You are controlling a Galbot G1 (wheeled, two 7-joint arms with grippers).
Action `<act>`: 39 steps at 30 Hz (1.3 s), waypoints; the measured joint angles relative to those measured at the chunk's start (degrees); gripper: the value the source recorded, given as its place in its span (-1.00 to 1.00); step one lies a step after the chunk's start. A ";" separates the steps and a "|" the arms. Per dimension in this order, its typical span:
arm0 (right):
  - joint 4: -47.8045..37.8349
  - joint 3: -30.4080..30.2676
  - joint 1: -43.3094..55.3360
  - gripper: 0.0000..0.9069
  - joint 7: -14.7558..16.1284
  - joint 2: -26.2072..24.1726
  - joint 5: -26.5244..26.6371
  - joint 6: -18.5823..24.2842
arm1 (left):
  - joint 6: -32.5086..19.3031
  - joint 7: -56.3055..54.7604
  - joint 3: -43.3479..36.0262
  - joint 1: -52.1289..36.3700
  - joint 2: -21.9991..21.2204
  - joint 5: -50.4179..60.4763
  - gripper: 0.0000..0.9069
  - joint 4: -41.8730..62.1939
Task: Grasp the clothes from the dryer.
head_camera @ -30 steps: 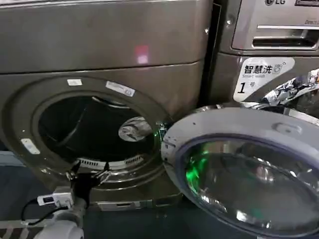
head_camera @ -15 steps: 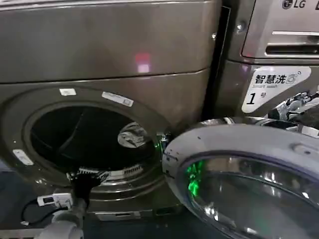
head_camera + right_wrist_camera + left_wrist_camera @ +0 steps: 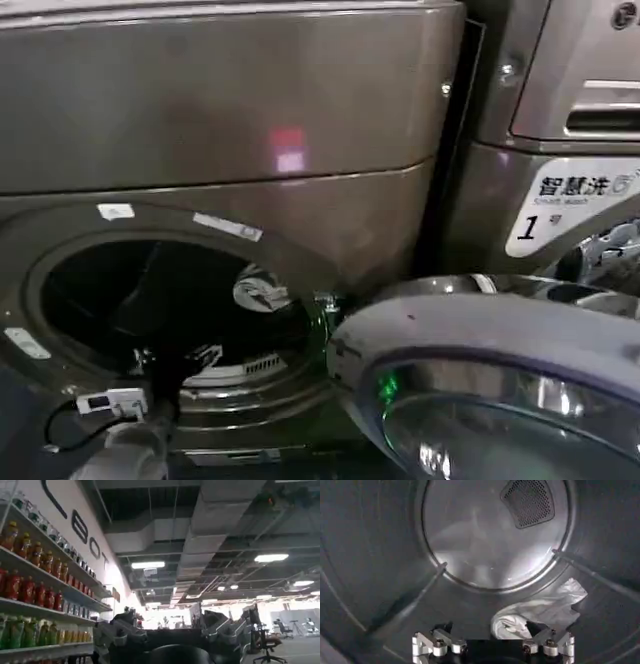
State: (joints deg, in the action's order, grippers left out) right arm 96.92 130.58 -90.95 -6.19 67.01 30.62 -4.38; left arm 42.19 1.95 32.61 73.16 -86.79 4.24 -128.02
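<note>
Pale grey-white, crumpled clothes [image 3: 535,614] with darker folds lie low on the drum floor inside the dryer [image 3: 230,120]. Left gripper [image 3: 492,642], fingers spread wide and empty, hovers just before them.

White sticker [image 3: 575,203] on neighbouring machine [image 3: 560,120]: Chinese "智慧洗", large "1" below. Small labels [image 3: 228,226] on dryer [image 3: 220,110] porthole rim: unreadable. Large dark letters "BOT" on wall [image 3: 82,532] above drink shelves.

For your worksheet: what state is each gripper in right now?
Left gripper: open, empty, inside the dryer near the clothes.
Right gripper: open, holding nothing.
</note>
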 measured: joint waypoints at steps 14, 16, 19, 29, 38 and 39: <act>0.87 -0.90 0.73 1.00 -0.02 -0.38 -0.02 -0.11 | 0.00 0.93 -1.64 -15.16 -0.67 1.08 1.00 18.37; 0.98 -0.95 0.76 1.00 -0.01 -0.38 -0.02 -0.13 | -0.05 1.09 -1.65 -17.23 -0.76 1.30 1.00 21.26; 1.00 -0.95 0.78 1.00 -0.05 -0.43 -0.02 -0.16 | -1.00 1.24 -1.58 -20.38 -0.74 1.52 1.00 25.37; 0.95 -0.97 0.71 1.00 -0.08 -0.53 -0.02 -0.21 | -4.20 1.78 -1.65 -29.06 -0.99 2.98 1.00 36.84; 1.23 -1.41 0.89 1.00 -0.13 -0.51 -0.02 -0.25 | -6.41 5.32 -1.22 -35.14 -1.02 7.85 1.00 45.85; 1.31 -1.50 0.89 1.00 -0.13 -0.51 -0.03 -0.26 | -6.69 6.53 -1.24 -35.95 -0.84 9.56 1.00 46.97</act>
State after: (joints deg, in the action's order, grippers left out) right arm 98.23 129.09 -90.05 -6.31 66.50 30.59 -4.63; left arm 35.50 8.48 31.36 37.21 -87.63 13.80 -81.05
